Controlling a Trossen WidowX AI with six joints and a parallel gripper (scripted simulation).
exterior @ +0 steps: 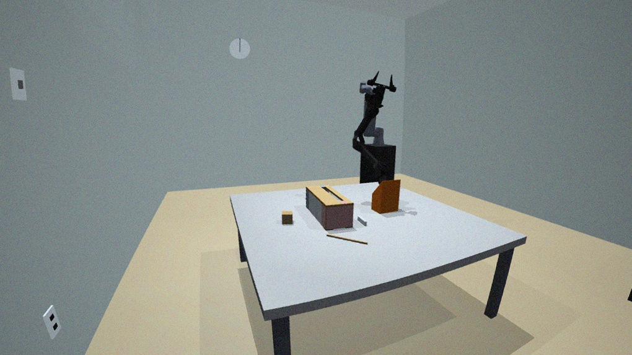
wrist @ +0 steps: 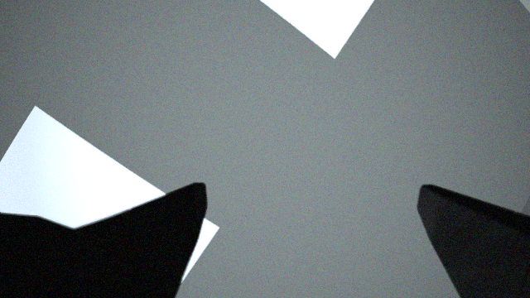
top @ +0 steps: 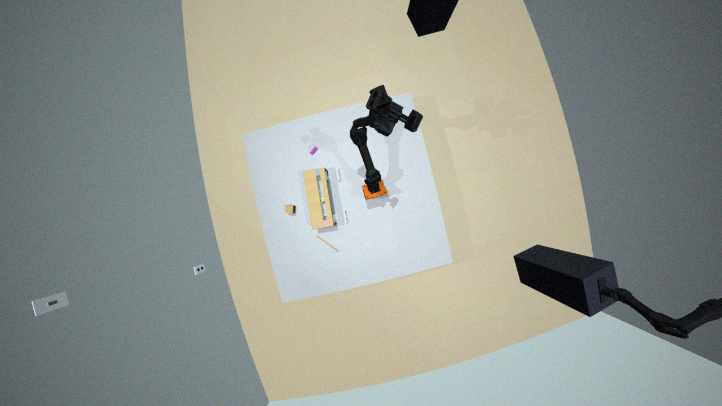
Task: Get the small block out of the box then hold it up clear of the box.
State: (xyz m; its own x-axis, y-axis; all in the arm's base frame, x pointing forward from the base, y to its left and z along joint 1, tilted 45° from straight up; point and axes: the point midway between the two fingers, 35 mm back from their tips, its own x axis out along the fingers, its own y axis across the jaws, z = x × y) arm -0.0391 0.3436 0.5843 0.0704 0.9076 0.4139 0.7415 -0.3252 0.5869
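Black arm links are seen from the top view rising from an orange base (top: 374, 190) on the white desk (top: 404, 242) and folding away from the box (top: 317, 198). A tan cube (top: 289, 208) lies beyond the box, a pink piece (top: 313, 149) and a thin stick (top: 327, 242) nearby. Whether the small block is on its shelf cannot be told.

From the exterior view, the arm is shown upright, with the pincer (exterior: 384, 80) held high, pointing upward, its fingers spread wide and nothing between them. The box (exterior: 328, 206) sits well below and apart from it.

In the wrist view, only two dark fingertips, a grey ceiling and bright white panels (wrist: 62, 178) are shown; neither desk nor box is seen.
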